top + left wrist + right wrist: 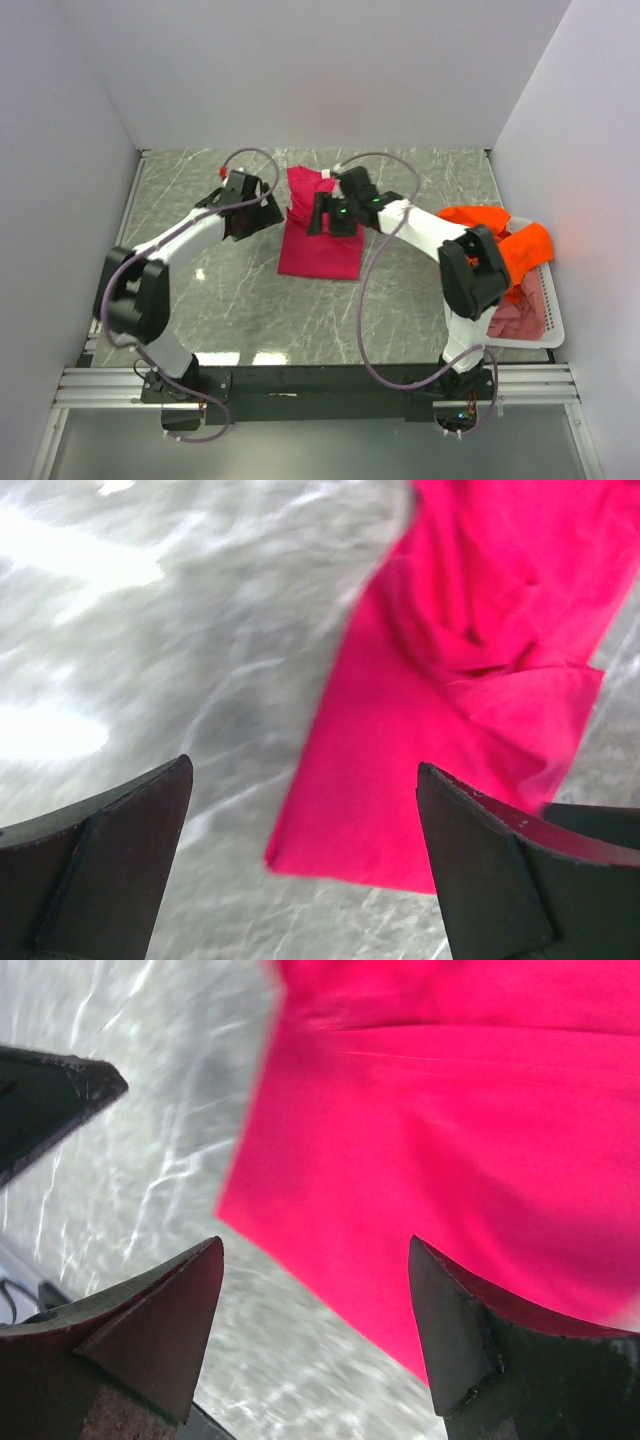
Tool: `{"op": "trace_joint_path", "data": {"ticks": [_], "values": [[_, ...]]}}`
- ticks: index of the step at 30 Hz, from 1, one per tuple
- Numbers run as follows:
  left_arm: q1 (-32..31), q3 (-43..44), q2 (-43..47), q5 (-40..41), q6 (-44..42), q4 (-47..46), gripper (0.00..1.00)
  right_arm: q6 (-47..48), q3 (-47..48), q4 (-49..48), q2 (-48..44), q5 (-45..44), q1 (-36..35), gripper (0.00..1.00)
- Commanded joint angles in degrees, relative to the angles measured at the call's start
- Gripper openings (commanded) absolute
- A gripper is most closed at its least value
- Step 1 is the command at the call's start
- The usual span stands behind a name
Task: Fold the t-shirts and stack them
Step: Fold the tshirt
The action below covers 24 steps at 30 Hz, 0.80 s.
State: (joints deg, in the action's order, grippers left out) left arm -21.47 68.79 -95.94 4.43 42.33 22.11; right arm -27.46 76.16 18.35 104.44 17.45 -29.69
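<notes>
A crimson-magenta t-shirt (318, 250) lies on the table as a long folded strip, its upper end rumpled. My left gripper (272, 211) is open and empty at the shirt's left edge. In the left wrist view the gripper (303, 765) hangs above a corner of the shirt (480, 680). My right gripper (332, 221) is open and empty over the shirt's upper middle. In the right wrist view the gripper (315, 1241) is above the shirt's (450, 1110) edge. An orange t-shirt (500, 240) drapes over the basket. A pink-red one (510, 320) lies inside it. No teal shirt shows.
A white plastic basket (556, 322) stands at the table's right edge, beside the right arm's base. The table is grey marble (230, 290), with white walls on three sides. A finger of the left gripper (50, 1100) shows in the right wrist view.
</notes>
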Motion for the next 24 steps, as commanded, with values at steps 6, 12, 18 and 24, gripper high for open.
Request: {"op": "trace_joint_path", "data": {"ticks": [6, 12, 18, 24], "values": [[-0.1, -17.3, 16.5, 7.7, 12.5, 1.7, 1.00, -2.0, 14.2, -1.2, 13.3, -0.3, -4.5, 0.81], [-0.2, -20.4, 20.9, 8.5, 12.4, 2.9, 1.00, -3.3, 24.0, -1.7, 20.3, -13.0, -3.5, 0.81], [-0.1, -21.4, 21.4, 5.6, 10.9, 0.8, 1.00, -3.0, 31.7, -2.9, 24.3, -11.0, -0.5, 0.81], [-0.2, -21.7, 18.7, 0.3, 8.9, -4.0, 0.99, -1.5, 31.0, -0.2, 20.2, -10.9, 0.9, 0.82]]}}
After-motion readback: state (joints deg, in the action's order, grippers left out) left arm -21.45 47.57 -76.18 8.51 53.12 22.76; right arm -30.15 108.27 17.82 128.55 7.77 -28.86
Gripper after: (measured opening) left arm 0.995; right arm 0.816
